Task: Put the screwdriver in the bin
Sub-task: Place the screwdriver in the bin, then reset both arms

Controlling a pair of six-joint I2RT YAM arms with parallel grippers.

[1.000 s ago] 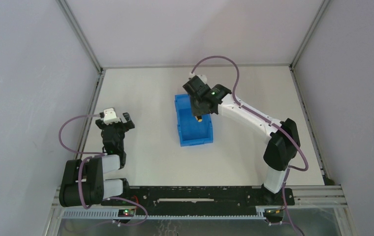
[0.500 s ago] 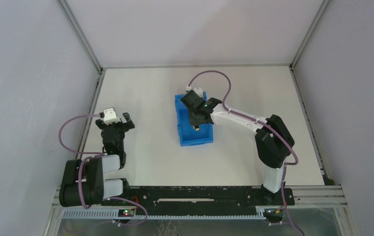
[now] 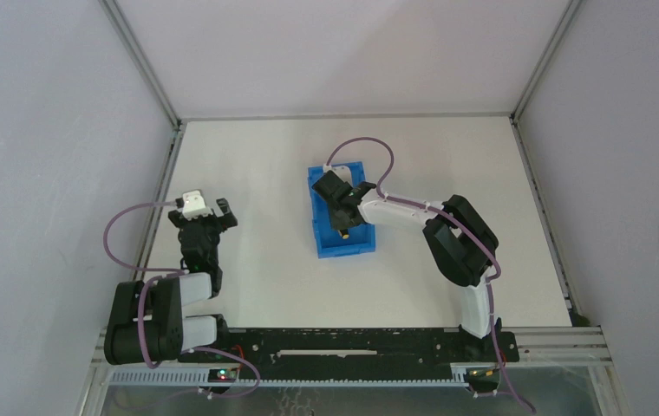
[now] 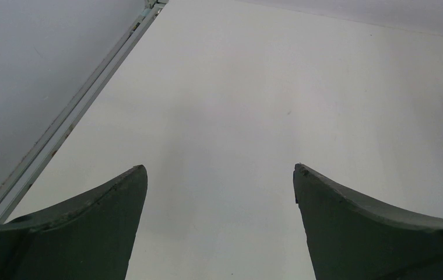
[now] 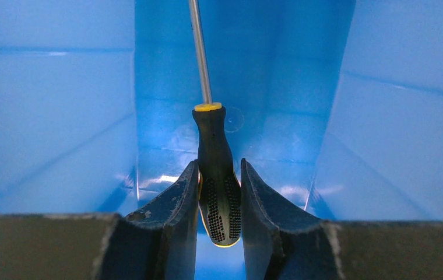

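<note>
The bright blue bin stands in the middle of the table. My right gripper reaches down inside it; in the right wrist view the gripper is shut on the black-and-yellow handle of the screwdriver, whose thin shaft points away toward the bin's far wall. A yellow tip of the handle shows in the top view. My left gripper is open and empty over bare table at the left, far from the bin; its left wrist view shows only tabletop between the fingers.
Grey enclosure walls with metal frame rails bound the white table on the left, back and right. The black base rail runs along the near edge.
My right gripper has moved toward the near side and down into the bin with the screwdriver, the arm folding back. The left arm has not moved.
</note>
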